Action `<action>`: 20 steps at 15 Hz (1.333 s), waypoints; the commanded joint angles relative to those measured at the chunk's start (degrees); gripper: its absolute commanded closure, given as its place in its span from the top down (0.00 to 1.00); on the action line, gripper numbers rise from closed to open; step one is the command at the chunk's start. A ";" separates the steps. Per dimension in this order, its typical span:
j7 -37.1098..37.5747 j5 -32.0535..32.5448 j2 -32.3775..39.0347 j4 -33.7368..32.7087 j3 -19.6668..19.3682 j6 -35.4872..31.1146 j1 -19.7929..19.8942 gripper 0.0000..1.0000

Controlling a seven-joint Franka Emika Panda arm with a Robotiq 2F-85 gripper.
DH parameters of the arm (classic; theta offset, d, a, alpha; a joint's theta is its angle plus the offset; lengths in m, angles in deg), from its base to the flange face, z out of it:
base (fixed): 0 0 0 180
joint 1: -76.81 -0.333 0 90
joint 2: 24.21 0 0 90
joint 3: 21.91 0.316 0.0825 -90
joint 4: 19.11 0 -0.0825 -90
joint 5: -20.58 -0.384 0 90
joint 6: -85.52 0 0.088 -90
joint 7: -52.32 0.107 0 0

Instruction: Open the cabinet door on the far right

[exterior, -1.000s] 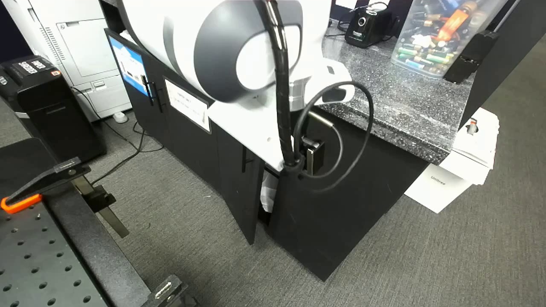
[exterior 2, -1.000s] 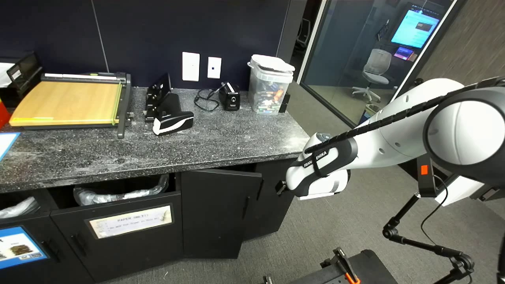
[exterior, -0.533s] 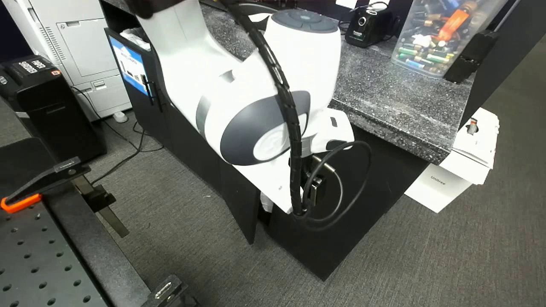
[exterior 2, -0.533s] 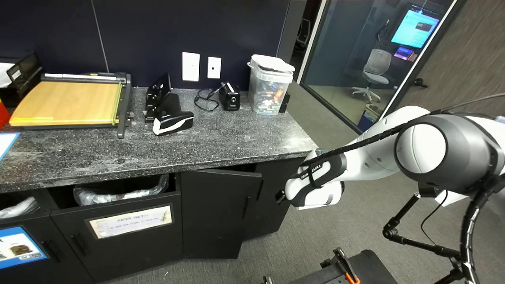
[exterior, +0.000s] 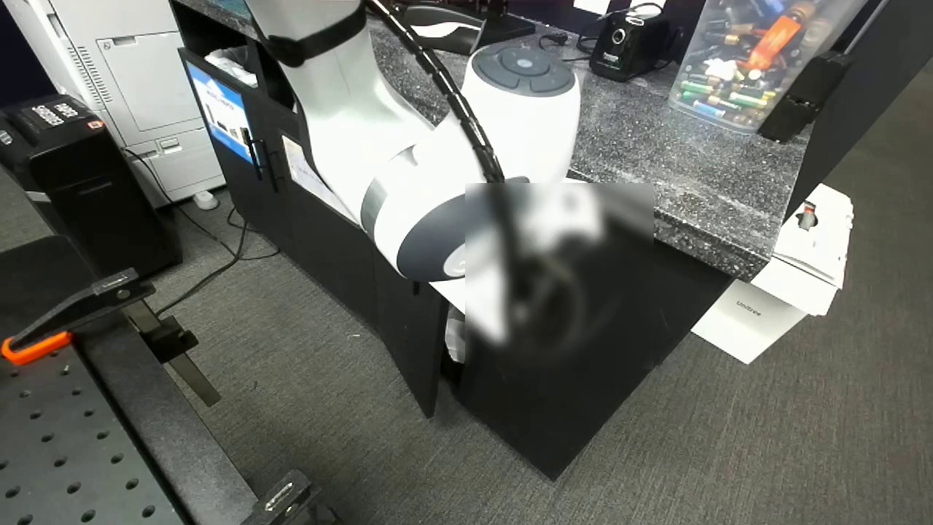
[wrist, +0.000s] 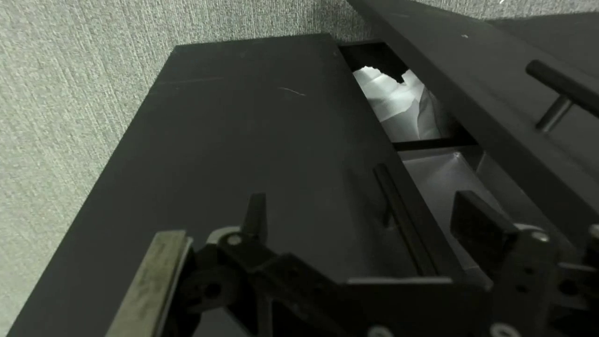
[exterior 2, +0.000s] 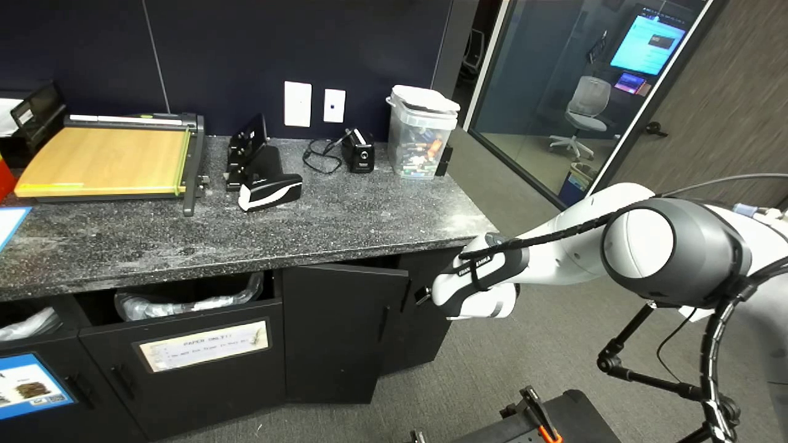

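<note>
The cabinet door is a plain matte black panel with no paper on it, at the far right of the cabinet in both exterior views (exterior: 583,408) (exterior 2: 425,338). In the wrist view it fills the middle (wrist: 224,131), and a slim black handle (wrist: 406,224) runs along its right edge. My gripper (wrist: 362,210) is open and empty. The handle lies between its two fingertips in that view; whether either touches it I cannot tell. In an exterior view the gripper's area is blurred. The cabinet's speckled grey top (exterior 2: 345,215) overhangs the doors.
The neighbouring black door (exterior 2: 335,332) stands ajar, with its own handle (wrist: 561,89) in the wrist view. White material (wrist: 398,103) shows in the gap. A battery tub (exterior 2: 418,141) sits on the cabinet top. A white box (exterior: 743,313) stands beyond the cabinet's end.
The arm has first lowered in front of the far right door, then moved closer to the cabinet and slightly up. The doors look unmoved.
</note>
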 commanded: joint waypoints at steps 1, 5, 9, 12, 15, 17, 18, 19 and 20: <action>-1.48 -0.13 5.12 -6.96 1.98 -0.99 0.28 1.00; -1.28 -0.04 9.21 -12.43 2.22 -0.52 -0.89 1.00; -1.45 0.03 12.47 -16.56 2.81 -1.13 -1.17 0.68; -2.04 0.21 14.06 -18.12 3.93 -2.49 -0.87 0.44; -2.42 0.54 15.50 -19.33 4.74 -4.08 -1.08 0.20; -2.60 0.78 16.11 -19.62 5.22 -4.88 -1.05 0.07; -3.13 0.90 16.46 -19.68 5.74 -5.61 -0.86 0.03; -3.58 0.99 16.58 -19.47 6.01 -6.18 -0.62 0.06; -4.34 1.16 15.95 -18.26 6.31 -6.24 -0.06 0.02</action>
